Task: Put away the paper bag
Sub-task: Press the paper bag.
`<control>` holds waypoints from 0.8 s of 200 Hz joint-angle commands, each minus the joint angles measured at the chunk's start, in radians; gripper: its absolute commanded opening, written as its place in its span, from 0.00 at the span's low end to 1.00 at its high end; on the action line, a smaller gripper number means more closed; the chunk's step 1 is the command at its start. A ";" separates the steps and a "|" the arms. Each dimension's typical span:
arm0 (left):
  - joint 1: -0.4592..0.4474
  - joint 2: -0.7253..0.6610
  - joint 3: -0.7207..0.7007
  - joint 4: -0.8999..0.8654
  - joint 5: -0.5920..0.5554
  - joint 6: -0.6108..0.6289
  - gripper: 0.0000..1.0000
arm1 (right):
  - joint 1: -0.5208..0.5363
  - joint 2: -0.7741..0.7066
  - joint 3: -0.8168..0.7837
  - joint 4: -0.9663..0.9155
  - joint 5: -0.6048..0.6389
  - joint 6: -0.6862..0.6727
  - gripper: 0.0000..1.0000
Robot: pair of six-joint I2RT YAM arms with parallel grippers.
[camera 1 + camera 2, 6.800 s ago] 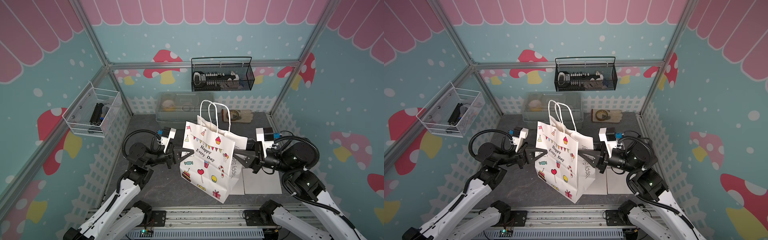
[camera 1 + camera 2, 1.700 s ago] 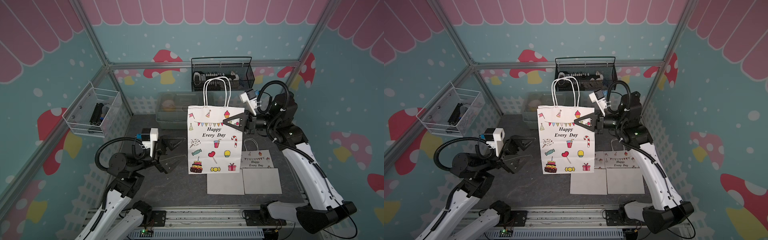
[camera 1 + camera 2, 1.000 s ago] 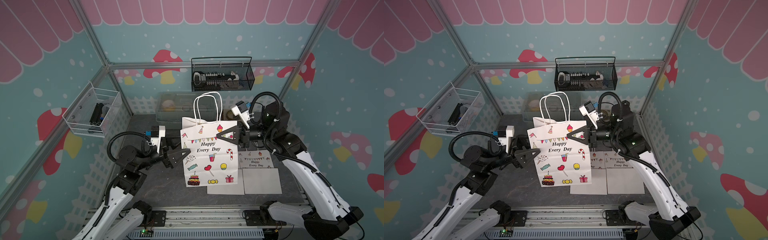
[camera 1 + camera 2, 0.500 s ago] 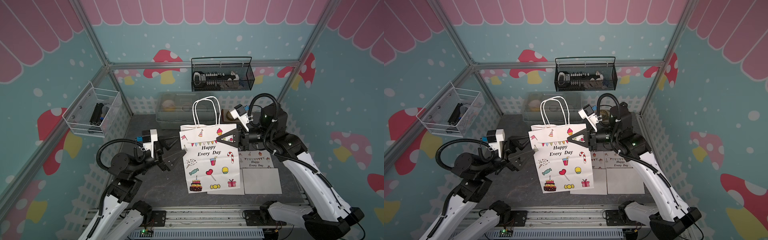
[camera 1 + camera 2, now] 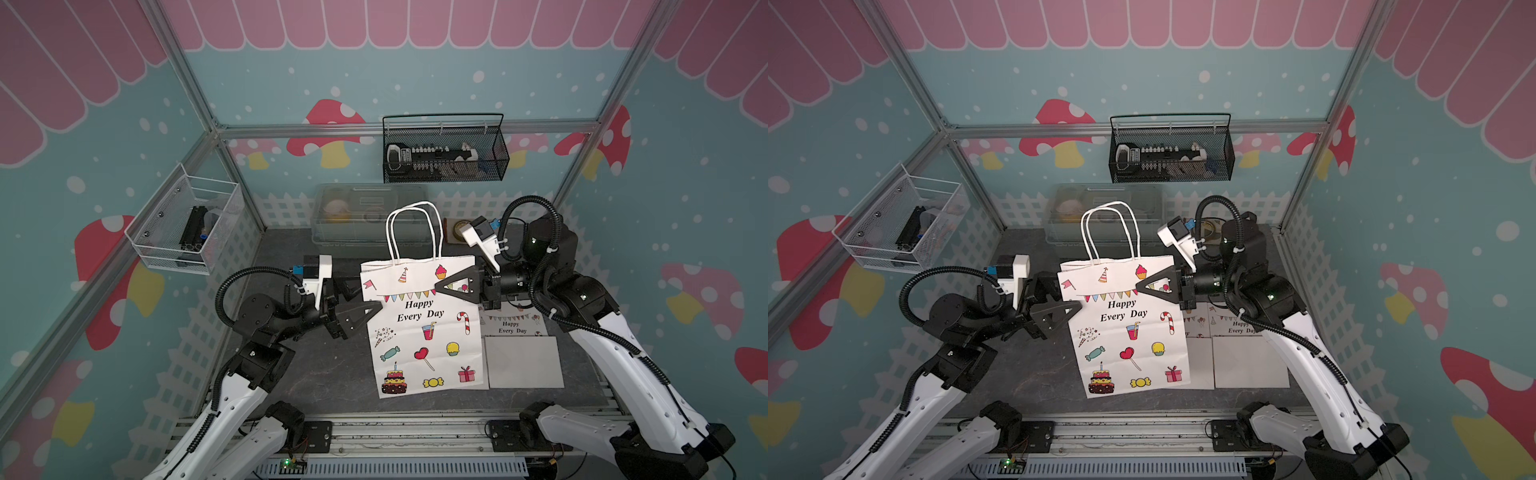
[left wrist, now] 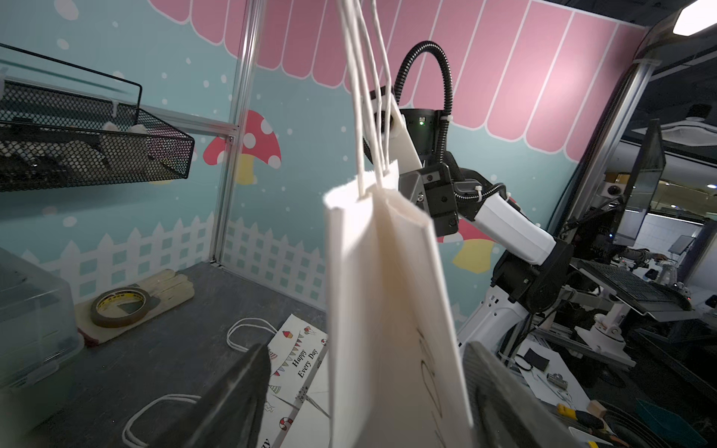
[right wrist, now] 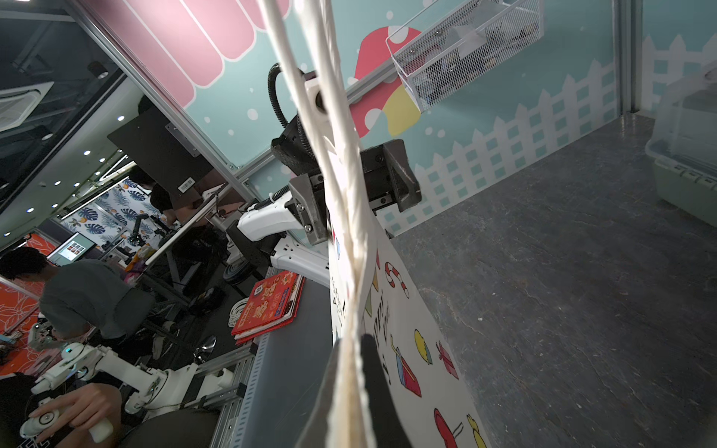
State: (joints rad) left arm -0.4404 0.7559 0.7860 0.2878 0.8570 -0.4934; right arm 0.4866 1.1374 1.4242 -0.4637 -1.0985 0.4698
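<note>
The white paper bag (image 5: 419, 332) (image 5: 1129, 332), printed "Happy Every Day", hangs folded flat and upright over the dark table, its bottom edge well above the table. My right gripper (image 5: 438, 286) (image 5: 1140, 286) (image 7: 351, 360) is shut on the bag's upper right edge. My left gripper (image 5: 370, 297) (image 5: 1069, 297) (image 6: 364, 349) stands open astride the bag's upper left edge. In the left wrist view the bag (image 6: 388, 291) hangs between the two fingers with a gap on each side. The white cord handles (image 5: 411, 232) stand up above the bag.
Flat folded bags (image 5: 515, 328) and a grey sheet (image 5: 523, 361) lie on the table under my right arm. A clear lidded box (image 5: 365, 216) stands at the back. A tape roll (image 6: 120, 306) lies beside it. A black mesh basket (image 5: 444, 153) and a white wire basket (image 5: 187, 224) hang on the walls.
The bag has turned from tilted to square-on and moved slightly right. My left gripper has slid over the bag's left edge and its jaws have opened wide. The right gripper has shut on the bag.
</note>
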 commanded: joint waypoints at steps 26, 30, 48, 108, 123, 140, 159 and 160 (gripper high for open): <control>-0.008 0.004 0.013 -0.017 0.045 0.026 0.41 | 0.013 -0.005 0.007 0.026 0.088 -0.010 0.04; -0.007 0.005 0.013 -0.018 0.041 0.027 0.38 | 0.016 -0.004 0.005 0.026 0.092 -0.009 0.05; -0.008 0.007 0.013 -0.024 0.034 0.032 0.26 | 0.029 -0.003 -0.003 0.027 0.107 -0.014 0.07; -0.008 0.021 0.012 -0.044 -0.019 0.046 0.00 | 0.051 -0.027 -0.019 0.024 0.142 -0.038 0.27; -0.006 0.021 0.012 -0.065 -0.054 0.058 0.00 | 0.051 -0.057 -0.019 0.016 0.179 -0.050 0.40; 0.001 0.025 0.013 -0.091 -0.077 0.068 0.00 | 0.051 -0.090 -0.023 0.013 0.219 -0.054 0.50; 0.013 0.029 0.010 -0.088 -0.084 0.058 0.00 | 0.051 -0.112 -0.030 0.013 0.246 -0.052 0.54; 0.014 0.029 0.009 -0.087 -0.084 0.057 0.00 | 0.052 -0.112 -0.031 0.013 0.247 -0.052 0.54</control>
State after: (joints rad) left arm -0.4397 0.7803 0.7860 0.2188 0.8154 -0.4488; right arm 0.5316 1.0698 1.4063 -0.4637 -0.9001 0.4335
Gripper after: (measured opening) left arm 0.049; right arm 0.534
